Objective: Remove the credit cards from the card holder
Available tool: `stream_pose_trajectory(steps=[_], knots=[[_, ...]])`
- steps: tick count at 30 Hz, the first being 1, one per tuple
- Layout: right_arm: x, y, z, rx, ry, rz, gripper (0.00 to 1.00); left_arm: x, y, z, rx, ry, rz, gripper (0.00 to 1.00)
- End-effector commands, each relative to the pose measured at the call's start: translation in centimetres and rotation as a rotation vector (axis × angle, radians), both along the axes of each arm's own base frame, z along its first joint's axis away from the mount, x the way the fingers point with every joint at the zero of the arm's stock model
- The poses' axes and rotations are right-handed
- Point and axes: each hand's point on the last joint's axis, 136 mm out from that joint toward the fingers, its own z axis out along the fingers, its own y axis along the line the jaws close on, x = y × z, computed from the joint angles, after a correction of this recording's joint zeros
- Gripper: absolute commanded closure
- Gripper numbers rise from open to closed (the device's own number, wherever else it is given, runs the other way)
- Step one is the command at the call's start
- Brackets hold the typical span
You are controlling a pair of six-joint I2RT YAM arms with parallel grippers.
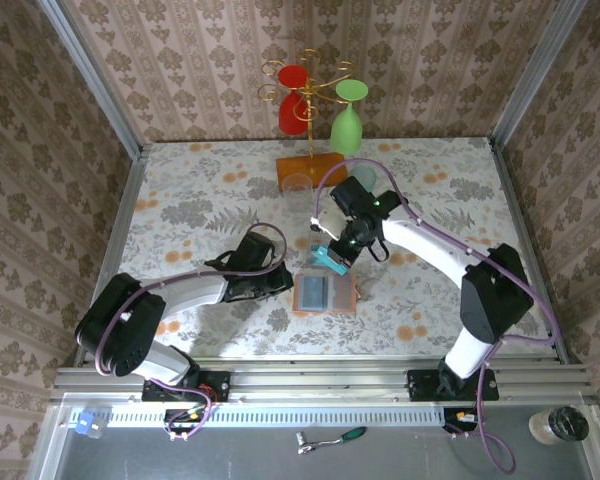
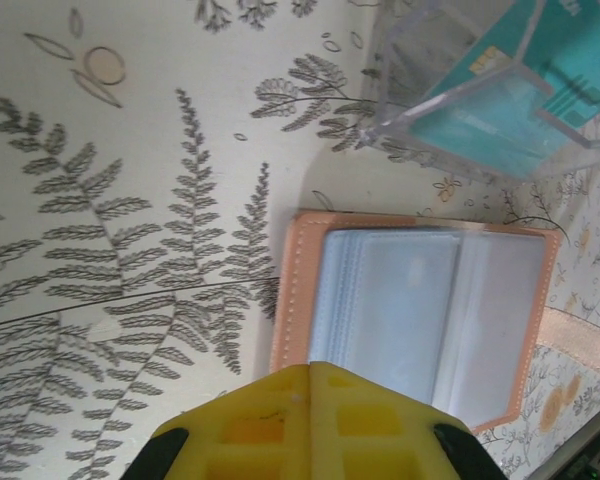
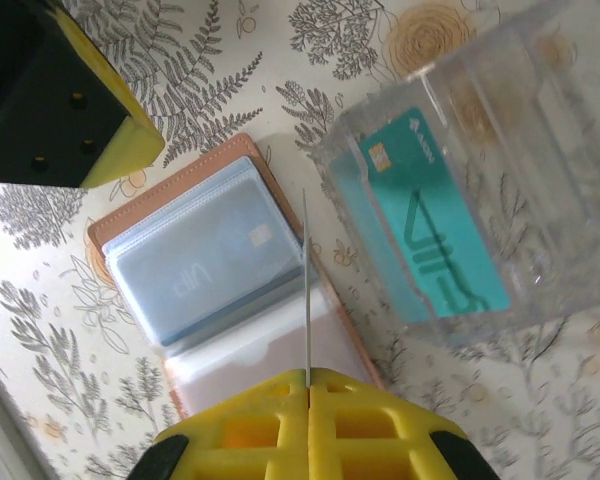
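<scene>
The card holder [image 1: 326,293] lies open on the table, salmon-brown with clear pockets [image 2: 420,310]. One pocket holds a blue credit card [image 3: 205,265] marked VIP. My left gripper [image 1: 283,280] is shut, with nothing between its yellow fingers [image 2: 270,420], and its tip [image 2: 311,366] rests over the holder's left edge. My right gripper [image 1: 347,249] is shut on a thin credit card [image 3: 305,290], seen edge-on above the holder [image 3: 130,215]. A teal credit card [image 3: 435,215] stands inside the clear plastic box [image 3: 500,160] just beyond the holder.
The clear box [image 1: 323,252] sits at the holder's far edge [image 2: 500,95]. Behind it stands an orange wooden rack base [image 1: 312,170] with a gold stand carrying a red glass [image 1: 294,95] and a green glass [image 1: 347,125]. Patterned walls close in three sides.
</scene>
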Motion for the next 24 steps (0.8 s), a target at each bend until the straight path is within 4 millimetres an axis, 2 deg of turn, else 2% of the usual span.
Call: stream_pose_trajectory(steps=[1, 9, 15, 24], knots=[[-0.2, -0.9, -0.4, -0.111, 0.015, 0.181, 1.00, -0.1, 0.6, 0.1, 0.007, -0.020, -0.006, 0.94], [2.4, 0.2, -0.2, -0.170, 0.046, 0.298, 1.00, -0.2, 1.1, 0.1, 0.008, -0.021, 0.007, 0.94], [4.0, 0.3, -0.5, -0.193, 0.070, 0.319, 1.00, -0.2, 1.5, 0.2, 0.006, -0.022, 0.023, 0.94], [5.1, -0.2, -2.4, -0.232, 0.119, 0.351, 1.00, 0.1, 2.3, 0.2, 0.012, -0.018, 0.039, 0.94]])
